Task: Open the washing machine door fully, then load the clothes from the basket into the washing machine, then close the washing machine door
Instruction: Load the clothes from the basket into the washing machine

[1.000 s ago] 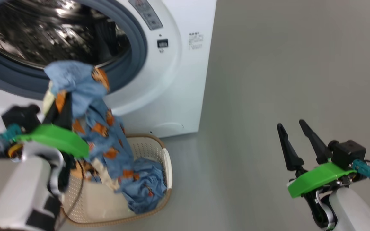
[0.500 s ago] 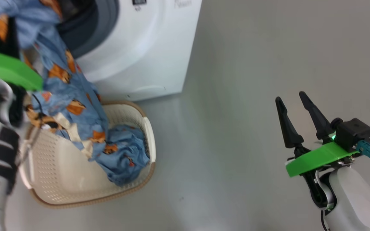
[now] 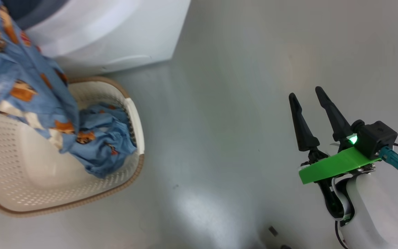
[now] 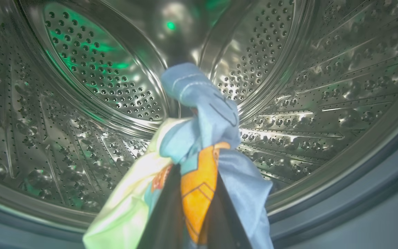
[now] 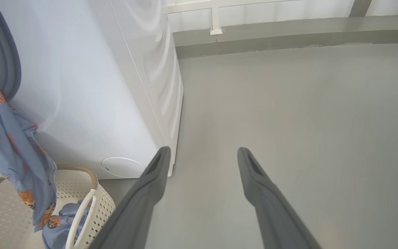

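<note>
**Clothes clamped in left gripper, facing into the drum**

- Left gripper (image 4: 197, 173): two dark fingers rise from 6 o'clock of the left wrist view. They are drawn close together and clamped on the clothes (image 4: 202, 114).
- Held bundle: an orange-printed fold is pinched between the fingers. Light blue cloth bunches just above the tips toward 12 o'clock. A cream piece hangs off at 7 o'clock and more blue falls at 5 o'clock.
- Drum (image 4: 98, 76): perforated steel surrounds the held bundle, green-lit at 11 o'clock. The grey door seal (image 4: 358, 197) runs along 4 to 5 o'clock.
- Clothes, head view: a blue printed length hangs from 10 o'clock down into the basket (image 3: 139, 138). A crumpled blue heap lies against the basket wall on its 3 o'clock side. Whether the heap and the hanging length are one piece cannot be told.
- Basket: cream, perforated, with a brown rim, at 8 o'clock of the head view. It stands on the floor (image 3: 219, 121) just before the washing machine (image 3: 109, 31), whose white body sits at 11 o'clock.
- Right gripper (image 3: 304, 92): at 4 o'clock of the head view, fingers spread apart over grey floor, well apart from basket and clothes.
- Right wrist view: the machine's white side is at 10 o'clock, the hanging cloth at 9 o'clock and the basket at 7 o'clock.
</note>
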